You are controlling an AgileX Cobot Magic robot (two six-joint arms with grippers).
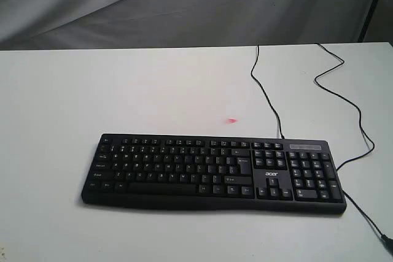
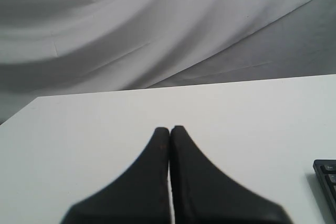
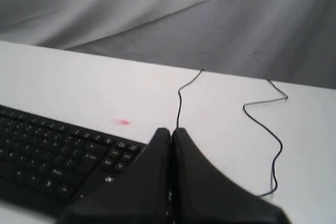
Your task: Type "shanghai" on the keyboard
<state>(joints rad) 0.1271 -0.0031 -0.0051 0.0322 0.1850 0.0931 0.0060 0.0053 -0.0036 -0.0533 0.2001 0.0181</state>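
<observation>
The black keyboard (image 1: pixel 212 173) with white legends and an "acer" logo lies flat across the front half of the white table (image 1: pixel 92 90). Its thin black cable (image 1: pixel 265 93) runs from its back edge towards the table's rear. Neither arm shows in the exterior view. In the left wrist view my left gripper (image 2: pixel 169 129) is shut on nothing, hanging above bare table with only a corner of the keyboard (image 2: pixel 328 179) in sight. My right gripper (image 3: pixel 171 130) is shut on nothing too, blocking the right wrist view of the number-pad end of the keyboard (image 3: pixel 47 156).
A second black cable (image 1: pixel 344 99) snakes across the table's right side to a plug near the front right corner. A small pink mark (image 1: pixel 231 121) sits on the table just behind the keyboard. Grey draped cloth (image 1: pixel 184 4) hangs behind the table.
</observation>
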